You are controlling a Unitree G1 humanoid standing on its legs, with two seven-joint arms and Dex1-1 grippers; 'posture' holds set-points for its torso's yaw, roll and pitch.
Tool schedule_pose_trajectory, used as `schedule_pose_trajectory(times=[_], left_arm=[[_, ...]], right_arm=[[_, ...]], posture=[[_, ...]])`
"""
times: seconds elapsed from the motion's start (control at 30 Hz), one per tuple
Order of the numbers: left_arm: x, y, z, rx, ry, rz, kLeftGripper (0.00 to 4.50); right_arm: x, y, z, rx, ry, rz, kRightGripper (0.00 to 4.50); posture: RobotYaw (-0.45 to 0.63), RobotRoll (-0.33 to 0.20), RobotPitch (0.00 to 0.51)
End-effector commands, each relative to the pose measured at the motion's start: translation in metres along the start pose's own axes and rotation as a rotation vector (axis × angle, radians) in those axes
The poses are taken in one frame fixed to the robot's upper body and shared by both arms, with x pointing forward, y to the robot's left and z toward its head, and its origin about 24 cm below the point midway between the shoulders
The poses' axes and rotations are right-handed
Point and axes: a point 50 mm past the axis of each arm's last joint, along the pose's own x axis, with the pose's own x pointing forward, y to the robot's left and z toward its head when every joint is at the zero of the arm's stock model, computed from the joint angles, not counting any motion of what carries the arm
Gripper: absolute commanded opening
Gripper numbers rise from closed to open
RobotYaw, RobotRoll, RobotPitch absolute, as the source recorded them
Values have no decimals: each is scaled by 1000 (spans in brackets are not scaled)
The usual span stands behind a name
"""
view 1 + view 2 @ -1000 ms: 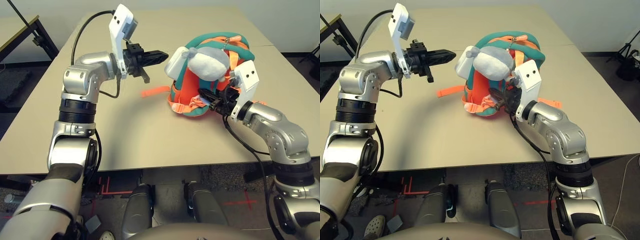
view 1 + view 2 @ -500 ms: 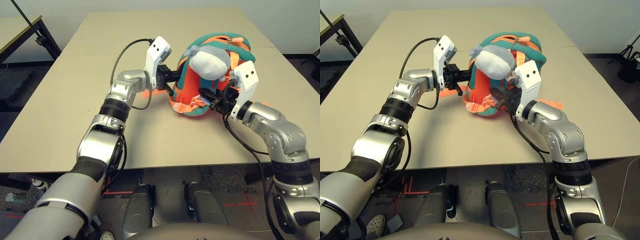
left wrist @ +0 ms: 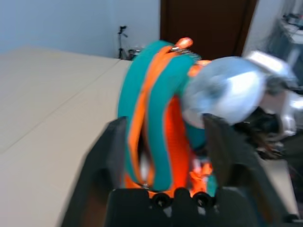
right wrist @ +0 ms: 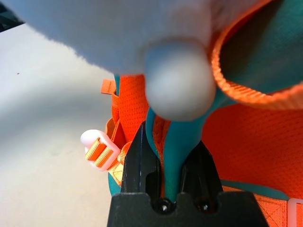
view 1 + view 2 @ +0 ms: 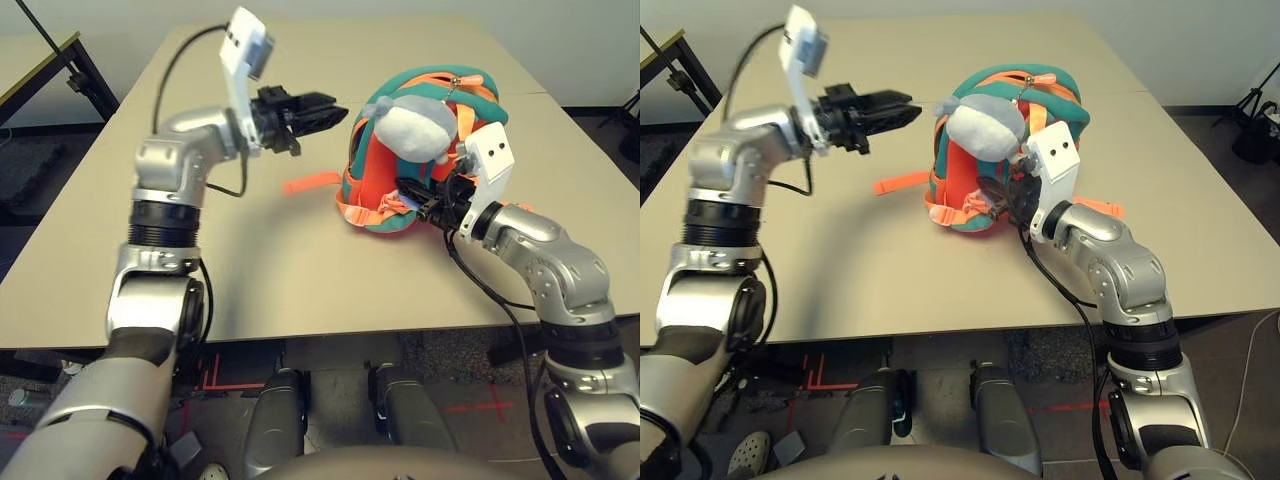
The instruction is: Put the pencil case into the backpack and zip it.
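The backpack [image 5: 400, 200], orange with teal trim, stands on the table right of centre, its grey-white plush charm [image 5: 420, 122] on top. The pencil case is hidden. My left gripper [image 5: 335, 108] hovers above the table just left of the backpack, clear of it, and is open and empty. In the left wrist view the backpack [image 3: 154, 94] stands a short way off, framed by the spread fingers [image 3: 106, 161] of the left gripper [image 3: 163, 120]. My right gripper [image 5: 412, 193] is at the backpack's front. In the right wrist view the right gripper [image 4: 170, 146] is shut on a teal strip of the backpack [image 4: 180, 156].
A loose orange strap [image 5: 310, 183] lies on the tan table [image 5: 250, 270] left of the backpack. Another strap end [image 5: 1100, 208] lies behind my right forearm. A second table [image 5: 35, 65] stands at the far left, beyond a gap.
A white case stuck out of the backpack's left side. My shut left gripper pushed against that side, then drew back up and opened. The case no longer shows.
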Motion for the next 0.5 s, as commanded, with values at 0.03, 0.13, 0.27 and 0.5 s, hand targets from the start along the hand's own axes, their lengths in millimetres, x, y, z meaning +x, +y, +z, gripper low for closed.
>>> schedule_pose_trajectory(times=[0.03, 0.13, 0.27, 0.5], left_arm=[[4, -14, 0, 14, 44, -71, 4483], [10, -18, -1, 23, 55, -93, 4500], [26, -7, -14, 62, 95, -47, 4500], [53, 1, -21, 100, 82, -52, 4500]], right_arm=[[7, 7, -10, 19, 46, 57, 182], [8, 7, -9, 17, 46, 59, 182], [10, 6, -9, 13, 41, 58, 182], [8, 5, -10, 7, 43, 54, 182]], posture=[[-69, 0, 83], [-67, 0, 79], [-69, 0, 73], [-87, 0, 64]])
